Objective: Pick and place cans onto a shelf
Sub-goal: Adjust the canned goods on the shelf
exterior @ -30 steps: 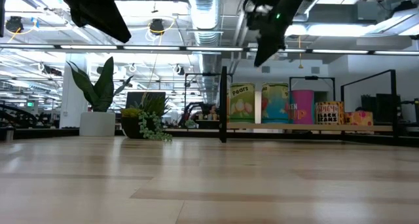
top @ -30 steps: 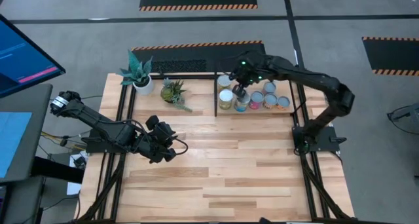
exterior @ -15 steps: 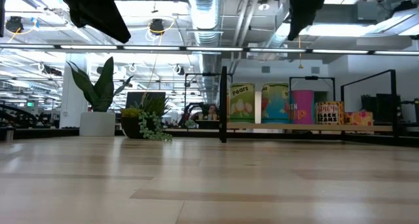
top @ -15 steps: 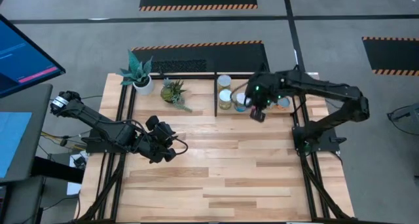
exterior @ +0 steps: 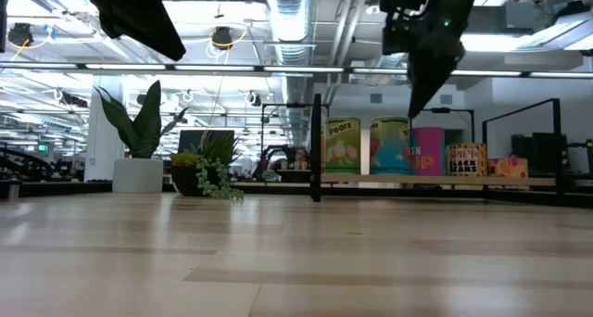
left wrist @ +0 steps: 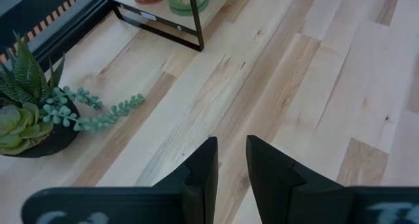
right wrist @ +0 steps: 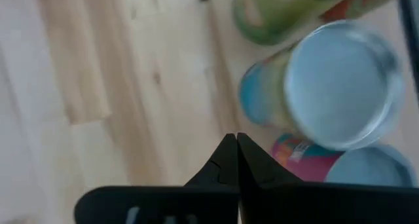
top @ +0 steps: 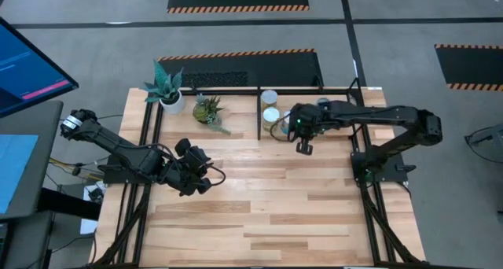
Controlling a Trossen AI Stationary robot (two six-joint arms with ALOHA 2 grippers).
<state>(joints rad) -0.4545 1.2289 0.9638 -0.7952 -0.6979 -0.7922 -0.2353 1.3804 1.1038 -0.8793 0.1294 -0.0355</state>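
Observation:
Several cans stand in a row on the shelf (exterior: 317, 150) at the table's far right: a green pears can (exterior: 342, 145), a blue-green one (exterior: 390, 145), a pink one (exterior: 428, 150) and smaller ones beside them. From above, two silver can tops (top: 270, 116) show whole; my right arm partly or wholly hides the others. My right gripper (top: 305, 147) hangs shut and empty over the bare table just in front of the shelf, pointing steeply down (exterior: 422, 99). Its wrist view shows a blue can's pale top (right wrist: 340, 86) beyond the shut fingers (right wrist: 236, 152). My left gripper (left wrist: 230, 155) waits at mid-left, slightly open, holding nothing.
Two potted plants (top: 167, 92) (top: 207, 109) stand at the far edge, left of the shelf; one trails green strands (left wrist: 98, 109) onto the wood. The light wood table (top: 267, 214) stretches wide between the arms and toward the near edge. Black frame bars line both sides.
My right gripper has drawn back from above the cans in the shelf toward the table's near edge and has sunk lower, tipping a little steeper. It has stayed shut and carries nothing. The cans stand as before.

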